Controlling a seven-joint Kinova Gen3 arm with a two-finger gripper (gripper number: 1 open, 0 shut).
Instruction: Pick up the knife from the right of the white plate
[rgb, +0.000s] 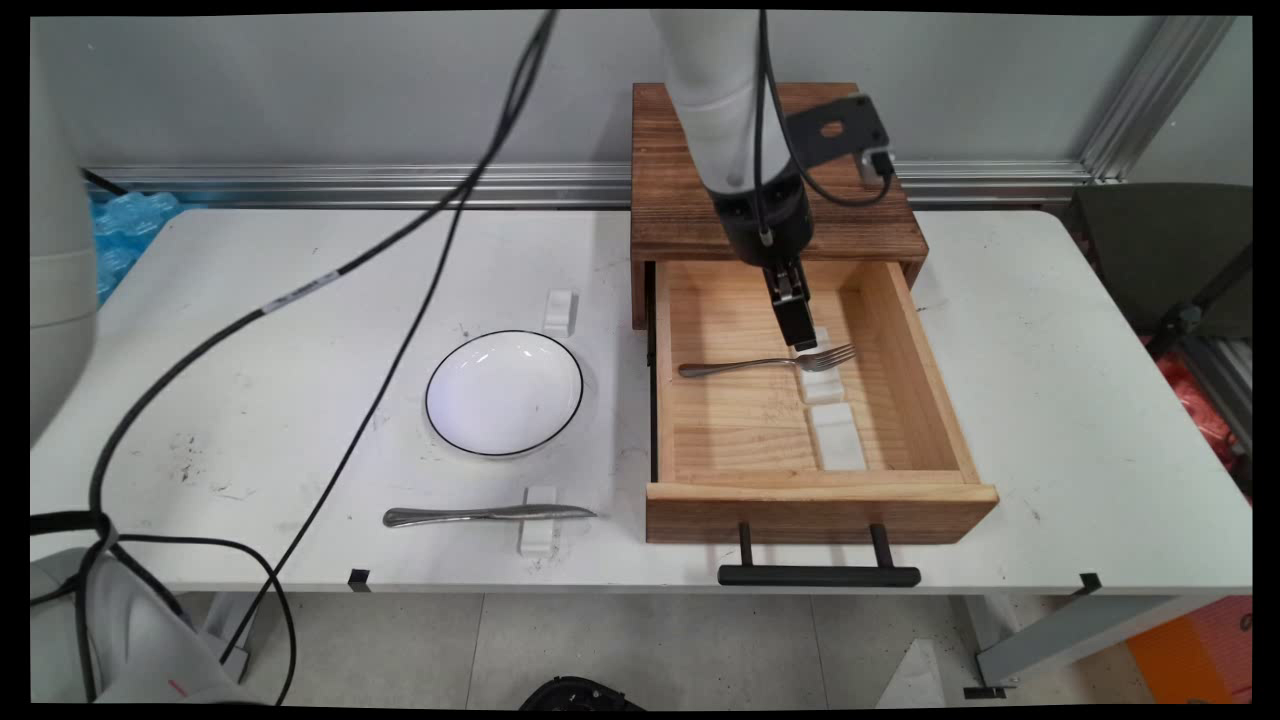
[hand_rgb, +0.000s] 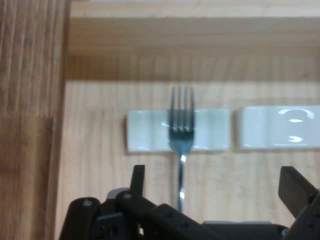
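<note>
My claw (hand_rgb: 215, 187) hangs inside the open wooden drawer (rgb: 905, 340), its fingers (hand_rgb: 294, 189) spread wide with nothing between them, just above the fork (rgb: 765, 364). The fork lies across the drawer floor, its tines propped on a white rest (hand_rgb: 145, 131); a second white rest (rgb: 836, 436) sits just beside that one, toward the drawer's front. Out on the bench (rgb: 1050, 400), left of the drawer, stands an empty white plate (rgb: 504, 392). Near the plate a knife (rgb: 470, 516) lies on another rest (rgb: 538, 535).
</note>
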